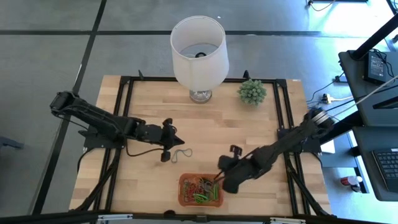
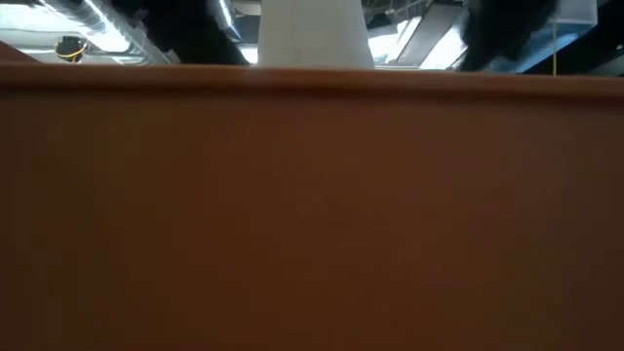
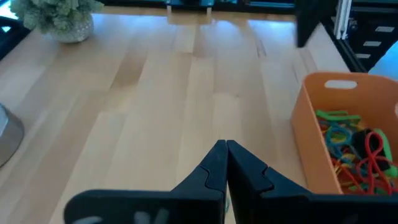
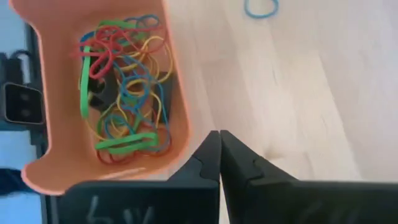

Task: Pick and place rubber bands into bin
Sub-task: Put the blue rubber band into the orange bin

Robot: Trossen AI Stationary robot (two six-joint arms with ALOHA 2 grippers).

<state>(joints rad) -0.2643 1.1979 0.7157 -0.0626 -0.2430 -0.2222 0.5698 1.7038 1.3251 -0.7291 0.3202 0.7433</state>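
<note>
Shallow orange plastic bin (image 1: 200,190) sits near the table's front edge, stuffed with coloured rubber bands (image 4: 121,93). Right gripper (image 4: 219,138) hangs just beside its right wall, fingers pressed together on nothing. Left gripper (image 3: 225,148) is closed too, by a stray blue rubber band (image 1: 182,153) on the wood.

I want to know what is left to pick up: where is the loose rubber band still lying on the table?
In the high view the loose rubber band lies on the bare wood near the table's middle, just beside the left gripper and above the orange bin.
</note>
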